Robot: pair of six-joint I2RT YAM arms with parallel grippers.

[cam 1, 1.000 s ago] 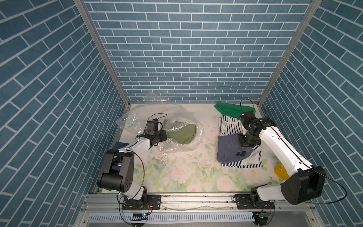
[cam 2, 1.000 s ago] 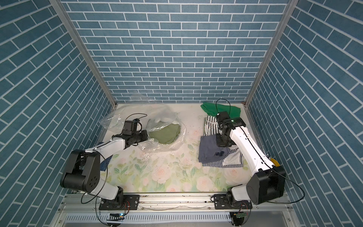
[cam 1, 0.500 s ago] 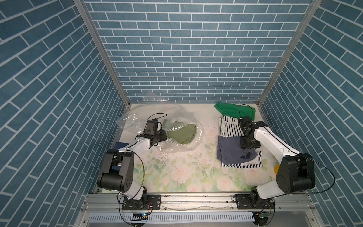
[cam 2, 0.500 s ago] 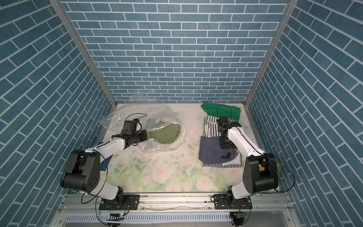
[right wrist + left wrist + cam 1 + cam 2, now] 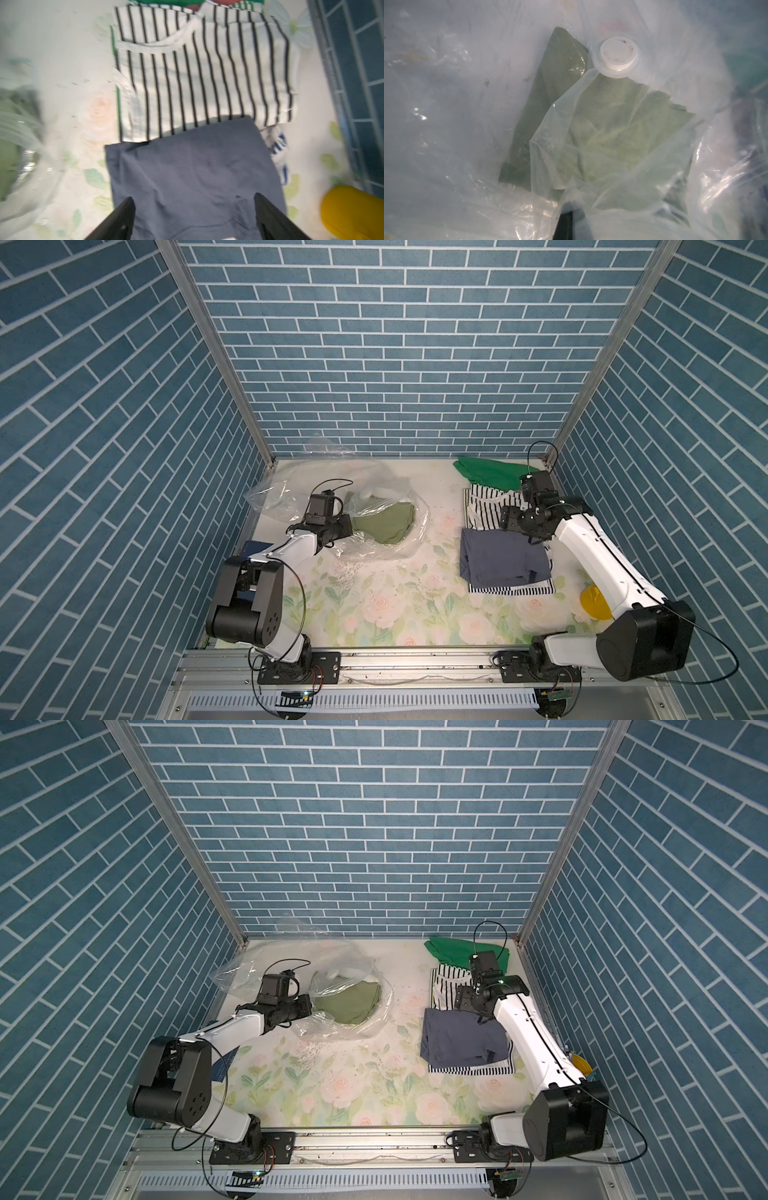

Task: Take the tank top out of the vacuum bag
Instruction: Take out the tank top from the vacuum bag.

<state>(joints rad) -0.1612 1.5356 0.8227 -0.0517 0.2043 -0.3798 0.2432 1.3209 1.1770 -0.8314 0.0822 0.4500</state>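
Note:
The vacuum bag (image 5: 282, 493) (image 5: 249, 973), crinkly clear plastic with a round white valve (image 5: 618, 55), lies at the back left. A folded olive-green garment (image 5: 384, 522) (image 5: 612, 128) is inside it. My left gripper (image 5: 347, 526) (image 5: 571, 207) is shut on a bunched fold of the bag's plastic beside that garment. A folded slate-blue garment (image 5: 503, 560) (image 5: 193, 166), the tank top as far as I can tell, lies outside the bag on the right. My right gripper (image 5: 509, 522) (image 5: 194, 197) hovers open over its far edge, holding nothing.
The blue garment rests partly on a black-and-white striped garment (image 5: 486, 506) (image 5: 197, 72). A bright green garment (image 5: 486, 472) lies behind it at the back wall. A yellow object (image 5: 594, 605) sits by the right wall, and a dark blue flat thing (image 5: 251, 549) lies under my left arm.
My right gripper has opened and let go of the blue garment, which now lies flat on the striped one; the gripper has drawn back slightly. The left arm has not moved.

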